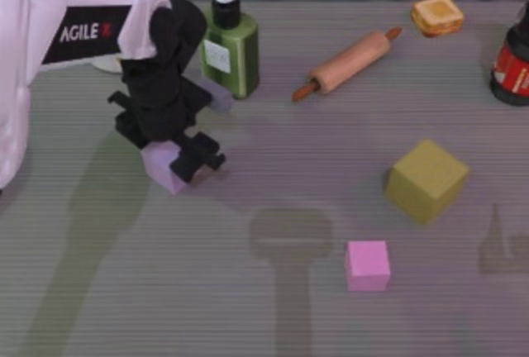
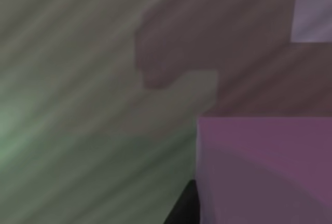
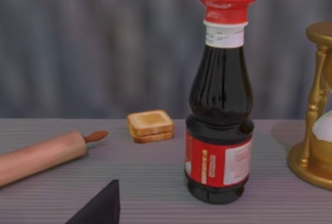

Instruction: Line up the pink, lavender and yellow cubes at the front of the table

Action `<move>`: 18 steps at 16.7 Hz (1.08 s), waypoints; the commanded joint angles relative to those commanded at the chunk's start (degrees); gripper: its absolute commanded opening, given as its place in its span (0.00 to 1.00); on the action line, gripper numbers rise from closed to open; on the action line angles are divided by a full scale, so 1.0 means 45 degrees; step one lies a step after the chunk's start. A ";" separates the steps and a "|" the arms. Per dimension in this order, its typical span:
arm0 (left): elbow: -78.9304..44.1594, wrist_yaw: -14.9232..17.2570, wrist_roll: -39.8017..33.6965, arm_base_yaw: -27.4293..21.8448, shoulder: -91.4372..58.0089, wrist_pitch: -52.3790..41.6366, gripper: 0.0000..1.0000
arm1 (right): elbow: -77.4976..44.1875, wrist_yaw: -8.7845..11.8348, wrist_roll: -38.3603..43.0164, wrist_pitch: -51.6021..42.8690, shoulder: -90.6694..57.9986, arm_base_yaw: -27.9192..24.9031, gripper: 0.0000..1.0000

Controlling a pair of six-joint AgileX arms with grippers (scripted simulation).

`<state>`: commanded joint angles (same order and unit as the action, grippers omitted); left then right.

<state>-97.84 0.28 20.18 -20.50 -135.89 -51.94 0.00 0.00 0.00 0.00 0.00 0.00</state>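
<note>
My left gripper [image 1: 192,159] is down at the table's left, shut on the lavender cube [image 1: 164,165]. In the left wrist view the lavender cube [image 2: 264,172] fills the near corner, with one dark finger [image 2: 182,209] flush against its side. The pink cube [image 1: 367,264] rests toward the front, right of centre. Behind it and further right sits the larger yellow cube [image 1: 426,180], turned at an angle. My right gripper [image 3: 104,208] is parked beyond the right edge, outside the top view.
A green pump bottle [image 1: 230,43] stands just behind the left arm. A rolling pin [image 1: 347,64] and a toast block [image 1: 437,16] lie at the back. A dark sauce bottle [image 1: 512,59] and a brass hourglass [image 3: 316,105] stand at the right.
</note>
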 joint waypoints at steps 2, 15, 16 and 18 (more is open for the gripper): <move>0.0000 0.0000 0.0000 0.0000 0.0000 0.0000 0.02 | 0.0000 0.0000 0.0000 0.0000 0.0000 0.0000 1.00; -0.0690 0.0129 0.0013 -0.0014 0.0590 -0.0987 0.00 | 0.0000 0.0000 0.0000 0.0000 0.0000 0.0000 1.00; -0.0963 0.0126 -0.0002 0.0033 0.0743 -0.1435 0.00 | 0.0000 0.0000 0.0000 0.0000 0.0000 0.0000 1.00; -0.1504 0.0101 -0.0049 0.0145 0.1056 -0.2351 0.00 | 0.0000 0.0000 0.0000 0.0000 0.0000 0.0000 1.00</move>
<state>-104.61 0.74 19.96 -19.85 -131.14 -62.52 0.00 0.00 0.00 0.00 0.00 0.00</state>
